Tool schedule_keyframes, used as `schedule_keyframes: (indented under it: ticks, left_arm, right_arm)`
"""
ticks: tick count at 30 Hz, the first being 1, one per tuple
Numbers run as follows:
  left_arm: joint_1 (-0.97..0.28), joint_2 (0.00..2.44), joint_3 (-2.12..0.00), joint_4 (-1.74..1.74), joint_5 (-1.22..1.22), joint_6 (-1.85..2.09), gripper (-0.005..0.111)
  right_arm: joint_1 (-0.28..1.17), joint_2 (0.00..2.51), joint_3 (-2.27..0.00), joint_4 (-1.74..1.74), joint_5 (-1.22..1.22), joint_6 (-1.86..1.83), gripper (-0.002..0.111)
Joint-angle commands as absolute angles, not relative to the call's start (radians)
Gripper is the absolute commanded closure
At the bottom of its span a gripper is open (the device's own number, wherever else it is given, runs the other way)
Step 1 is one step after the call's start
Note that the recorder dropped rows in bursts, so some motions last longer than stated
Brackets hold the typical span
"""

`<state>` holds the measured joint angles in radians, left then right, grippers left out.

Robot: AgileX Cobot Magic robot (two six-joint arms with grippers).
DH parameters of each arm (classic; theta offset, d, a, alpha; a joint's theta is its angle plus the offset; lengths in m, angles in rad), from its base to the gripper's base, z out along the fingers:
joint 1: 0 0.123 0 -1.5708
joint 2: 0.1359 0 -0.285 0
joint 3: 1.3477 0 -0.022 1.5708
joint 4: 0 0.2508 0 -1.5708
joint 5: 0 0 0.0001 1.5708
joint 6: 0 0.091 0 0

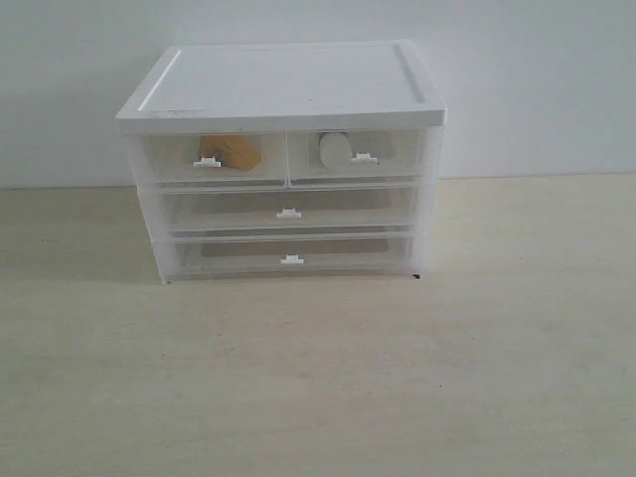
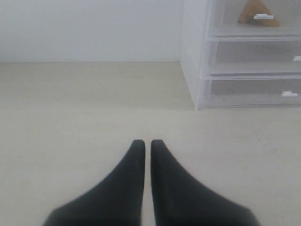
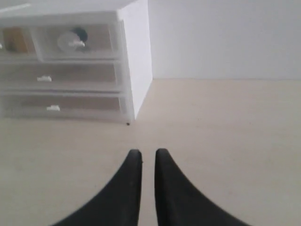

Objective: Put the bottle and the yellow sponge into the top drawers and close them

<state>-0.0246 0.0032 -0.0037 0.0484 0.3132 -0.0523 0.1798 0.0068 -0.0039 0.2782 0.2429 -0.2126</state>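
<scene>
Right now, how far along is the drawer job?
Looks finished. The yellow sponge sits inside the left top drawer, the bottle inside the right top drawer; both look closed. Nothing in hand: left gripper and right gripper are empty, clear of the cabinet. Nothing visibly left.

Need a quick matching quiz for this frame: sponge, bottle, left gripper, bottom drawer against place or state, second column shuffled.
Column 1
1. yellow sponge
2. bottle
3. left gripper
4. bottom drawer

Column 2
A. inside the top right drawer, by the exterior view
B. shut, holding nothing
C. full-width, lowest row, closed
D. inside the top left drawer, by the exterior view

Pairs: 1-D, 2-A, 3-B, 4-C
</scene>
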Motion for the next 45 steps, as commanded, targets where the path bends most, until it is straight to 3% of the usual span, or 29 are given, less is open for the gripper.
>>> schedule_keyframes:
  ticks: [1, 22, 29, 45]
  left_arm:
    - [-0.022, 0.0, 0.0, 0.041, 0.314, -0.061, 0.103]
    - [-0.022, 0.0, 0.0, 0.041, 0.314, -0.061, 0.103]
    - [-0.022, 0.0, 0.0, 0.041, 0.314, -0.061, 0.103]
    - [-0.022, 0.0, 0.0, 0.041, 0.314, -0.061, 0.103]
  right_arm:
    - [0.15, 0.0, 0.0, 0.246, 0.348, -0.296, 0.1]
    - [0.15, 0.0, 0.0, 0.25, 0.344, -0.294, 0.1]
    - [0.15, 0.0, 0.0, 0.015, 0.333, -0.294, 0.1]
    - [0.15, 0.0, 0.0, 0.015, 0.333, -0.294, 0.1]
